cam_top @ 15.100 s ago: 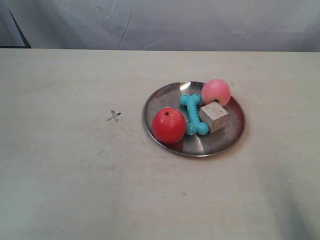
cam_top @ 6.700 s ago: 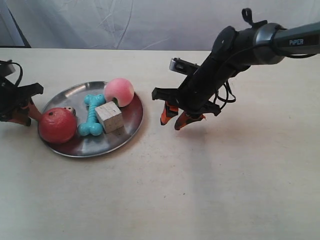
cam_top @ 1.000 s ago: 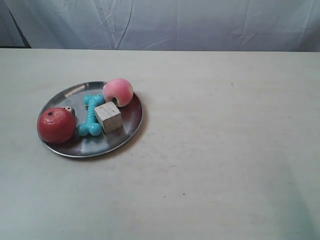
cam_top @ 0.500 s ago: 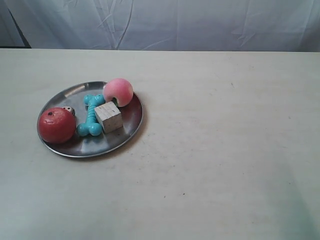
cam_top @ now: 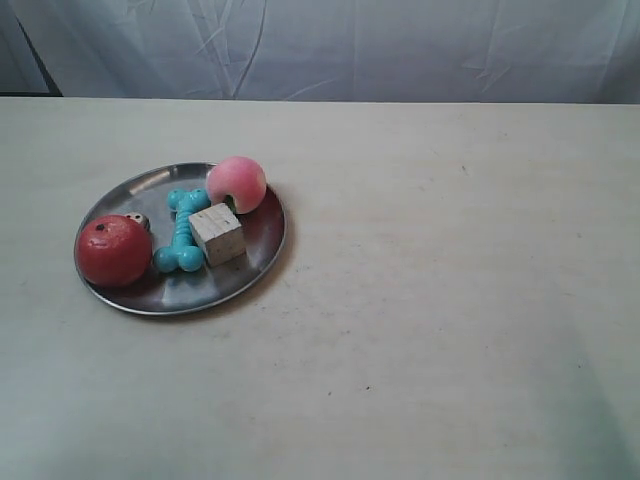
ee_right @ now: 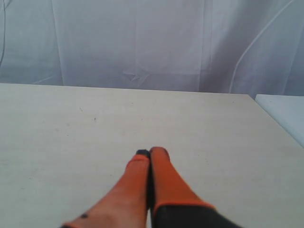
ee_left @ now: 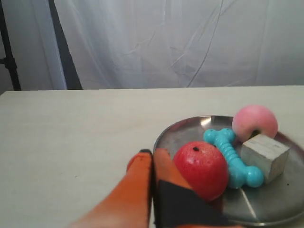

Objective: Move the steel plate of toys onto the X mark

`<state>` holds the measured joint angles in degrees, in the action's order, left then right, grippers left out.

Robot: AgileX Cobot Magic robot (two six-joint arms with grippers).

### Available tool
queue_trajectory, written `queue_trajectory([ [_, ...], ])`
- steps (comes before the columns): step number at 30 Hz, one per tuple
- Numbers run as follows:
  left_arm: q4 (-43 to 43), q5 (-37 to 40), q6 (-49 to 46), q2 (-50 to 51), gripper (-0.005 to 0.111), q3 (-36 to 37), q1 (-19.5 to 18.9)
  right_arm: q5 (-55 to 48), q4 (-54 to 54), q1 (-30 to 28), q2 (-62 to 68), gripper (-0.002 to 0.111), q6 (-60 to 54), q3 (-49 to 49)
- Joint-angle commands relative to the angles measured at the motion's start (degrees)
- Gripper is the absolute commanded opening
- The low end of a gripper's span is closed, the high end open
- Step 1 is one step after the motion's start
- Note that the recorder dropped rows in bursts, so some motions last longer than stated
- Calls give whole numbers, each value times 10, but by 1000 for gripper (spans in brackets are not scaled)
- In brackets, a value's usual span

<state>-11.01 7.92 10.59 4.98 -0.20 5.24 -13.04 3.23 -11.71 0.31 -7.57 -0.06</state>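
Since the first picture, the steel plate (cam_top: 245,270) has gone from one side of the worktop (cam_top: 450,300) to the other. It now lies where the little X mark was drawn. The mark cannot be seen now, so I think it is hidden under the plate. Both arms were beside the plate a few seconds ago. Now they are gone from the exterior view. In the last second neither the plate nor the toys have moved at all.

All four toys are in the plate. The red ball (cam_top: 113,250) is the toy closest to the left gripper (ee_left: 152,154). Past it lie the turquoise bone (cam_top: 182,232) and the wooden cube (cam_top: 218,233). The pink ball (cam_top: 237,184) is the farthest from that gripper. The raised rim likely keeps the two balls from rolling off, and the cube and bone sit snug between them.

The left gripper has its two orange fingers pressed together, with nothing between them. The plate lies just ahead of its tips and a bit to one side. No gripper shows by the plate in the exterior view, so I think it is not touching the plate or the ball.

The right gripper (ee_right: 149,152) is also closed tight and holds nothing. Only bare worktop lies ahead of it, and the plate is well apart from it.

I think the job is done, and that is why both grippers sit back with nothing in them.
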Motion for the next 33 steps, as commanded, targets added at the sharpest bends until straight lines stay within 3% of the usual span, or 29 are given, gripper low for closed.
queue_trajectory([
  [1,-20,38,-7,-3,0,2,-2,-2,1,-3,-3,0,1,1],
  [10,-106,40,-7,-3,0,2,-2,-2,1,-3,-3,0,1,1],
  [33,-111,35,-7,-3,0,2,-2,-1,1,-3,-3,0,1,1],
])
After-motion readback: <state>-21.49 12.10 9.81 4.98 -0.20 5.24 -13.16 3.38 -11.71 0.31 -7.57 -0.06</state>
